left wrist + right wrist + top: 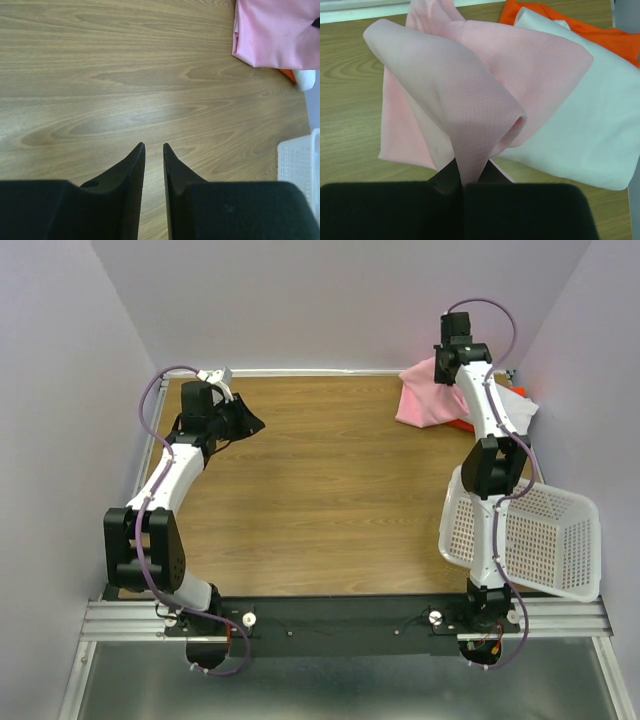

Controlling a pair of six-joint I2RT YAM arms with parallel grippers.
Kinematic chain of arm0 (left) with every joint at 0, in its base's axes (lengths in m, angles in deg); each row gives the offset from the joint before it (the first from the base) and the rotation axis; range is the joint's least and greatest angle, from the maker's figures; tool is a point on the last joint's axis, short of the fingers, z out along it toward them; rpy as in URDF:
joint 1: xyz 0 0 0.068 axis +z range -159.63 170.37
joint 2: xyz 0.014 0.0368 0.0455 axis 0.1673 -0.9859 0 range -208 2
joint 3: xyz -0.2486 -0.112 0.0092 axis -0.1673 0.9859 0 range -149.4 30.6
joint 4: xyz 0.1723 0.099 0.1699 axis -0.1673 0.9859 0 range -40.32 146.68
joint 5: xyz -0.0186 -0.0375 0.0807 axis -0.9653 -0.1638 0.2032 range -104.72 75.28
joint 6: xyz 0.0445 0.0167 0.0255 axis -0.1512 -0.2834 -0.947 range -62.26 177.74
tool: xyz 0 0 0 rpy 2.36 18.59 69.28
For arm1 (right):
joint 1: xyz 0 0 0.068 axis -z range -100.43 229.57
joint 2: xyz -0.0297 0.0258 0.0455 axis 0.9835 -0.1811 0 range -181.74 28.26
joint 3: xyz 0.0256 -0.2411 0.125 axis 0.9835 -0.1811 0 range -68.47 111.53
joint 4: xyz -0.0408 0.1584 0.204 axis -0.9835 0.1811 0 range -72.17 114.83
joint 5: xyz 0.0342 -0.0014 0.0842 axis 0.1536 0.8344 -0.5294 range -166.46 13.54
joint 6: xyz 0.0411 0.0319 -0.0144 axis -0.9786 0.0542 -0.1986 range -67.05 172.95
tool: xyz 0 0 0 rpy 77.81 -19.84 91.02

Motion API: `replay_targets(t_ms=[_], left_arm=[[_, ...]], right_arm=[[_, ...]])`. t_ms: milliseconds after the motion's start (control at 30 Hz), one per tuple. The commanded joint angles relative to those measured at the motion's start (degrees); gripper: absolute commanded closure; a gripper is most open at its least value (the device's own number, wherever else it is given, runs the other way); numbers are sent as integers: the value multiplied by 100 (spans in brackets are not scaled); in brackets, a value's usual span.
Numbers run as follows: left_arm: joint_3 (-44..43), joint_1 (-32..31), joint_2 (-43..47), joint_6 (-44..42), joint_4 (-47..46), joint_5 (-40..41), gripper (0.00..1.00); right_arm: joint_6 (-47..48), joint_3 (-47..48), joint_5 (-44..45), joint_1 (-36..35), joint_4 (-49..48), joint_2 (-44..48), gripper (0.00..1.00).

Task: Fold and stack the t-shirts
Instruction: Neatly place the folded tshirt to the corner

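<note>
Basket (550, 540): white, perforated, tilted at the table's (330, 470) near right edge, beside the right arm. All three shirts lie outside it, in the far right corner. The pink t-shirt (520, 65) overlaps the white t-shirt (590, 135), with the orange-red t-shirt (600, 32) behind. Right gripper (465, 175) is clamped on a raised fold of the pink t-shirt. Left gripper (153, 146) is narrowly parted and holds nothing, over bare wood.

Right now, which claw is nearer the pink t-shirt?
Right. The right claw is shut on a raised fold of the pink t-shirt, touching it. The left claw hangs over bare table at the opposite side, well apart from the shirt.
</note>
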Motion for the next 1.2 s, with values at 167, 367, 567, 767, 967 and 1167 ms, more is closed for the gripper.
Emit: replay_targets(t_ms=[167,367,567,767,967,1167], left_arm=[[33,37,-200,217,-252,121,71],[7,37,-341,226,-260,112,71],[-90,37,-473,209,-243,86,71],[-117,37,-561,182,-208,86,71],[-248,37,-684,129,-120,77,71],[-301,37,-772,103,-85,51,71]], right_arm=[[-115,426,-789,472,-16,308,99],[-492,690,-1307,797,-200,422,100],[-835,690,-1677,1114,-393,607,100],[-888,629,-1897,1412,-464,765,100],[-985,444,-2073,1562,-490,818,100],[-994,242,-2178,1650,-482,888,100]])
